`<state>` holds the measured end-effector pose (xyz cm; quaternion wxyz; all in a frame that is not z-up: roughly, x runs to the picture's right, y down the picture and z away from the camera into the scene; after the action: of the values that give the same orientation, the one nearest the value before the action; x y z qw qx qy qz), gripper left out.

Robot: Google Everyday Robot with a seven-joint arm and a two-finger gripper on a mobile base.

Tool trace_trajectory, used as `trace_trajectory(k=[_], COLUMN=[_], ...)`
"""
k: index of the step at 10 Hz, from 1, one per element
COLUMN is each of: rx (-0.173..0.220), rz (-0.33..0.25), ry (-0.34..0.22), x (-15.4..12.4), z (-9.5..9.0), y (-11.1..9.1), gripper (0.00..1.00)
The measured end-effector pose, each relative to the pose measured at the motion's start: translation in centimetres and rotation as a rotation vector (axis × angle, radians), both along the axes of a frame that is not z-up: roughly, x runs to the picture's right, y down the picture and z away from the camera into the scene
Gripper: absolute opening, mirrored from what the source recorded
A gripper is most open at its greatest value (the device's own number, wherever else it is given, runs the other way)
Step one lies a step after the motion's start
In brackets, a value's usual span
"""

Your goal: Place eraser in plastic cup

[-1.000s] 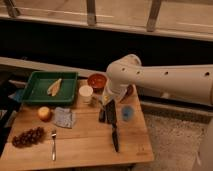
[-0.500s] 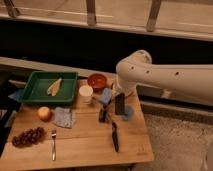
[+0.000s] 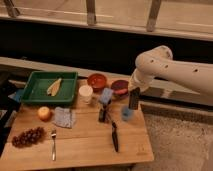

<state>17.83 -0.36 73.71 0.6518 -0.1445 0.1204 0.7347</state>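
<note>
The eraser (image 3: 133,103) is a dark flat block hanging upright from my gripper (image 3: 133,94), which is shut on its top end. It hangs above and slightly right of the small light-blue plastic cup (image 3: 127,114), which stands near the right edge of the wooden board. I cannot tell how high the eraser's lower end is over the cup's rim, or if they touch. My white arm (image 3: 165,70) reaches in from the right.
Left of the cup are a light-blue sponge (image 3: 106,95), a dark object (image 3: 102,115) and a black-handled knife (image 3: 114,136). Behind them stand a white cup (image 3: 86,93), a red bowl (image 3: 97,80) and a dark red dish (image 3: 120,86). A green tray (image 3: 35,92), a round orange fruit (image 3: 44,113), a cloth (image 3: 64,117), grapes (image 3: 27,136) and a fork (image 3: 53,145) lie to the left.
The gripper has carried the eraser to the right and a little upward, from over the board's middle near the sponge to above the light-blue cup. Nothing else moved.
</note>
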Motion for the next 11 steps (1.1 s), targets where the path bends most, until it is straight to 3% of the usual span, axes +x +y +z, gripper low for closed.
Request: trace_trajectory(k=[4,7,11], rx=[-0.002,-0.020,-0.019], rz=[0.000,0.016,0.030], ry=[0.004,0.022,0.021], x=[-0.2,0.3,0.2], z=[0.5,3.1,5.1], y=[0.2,1.9,2.7], gripper=[0.00,0.00,0.00])
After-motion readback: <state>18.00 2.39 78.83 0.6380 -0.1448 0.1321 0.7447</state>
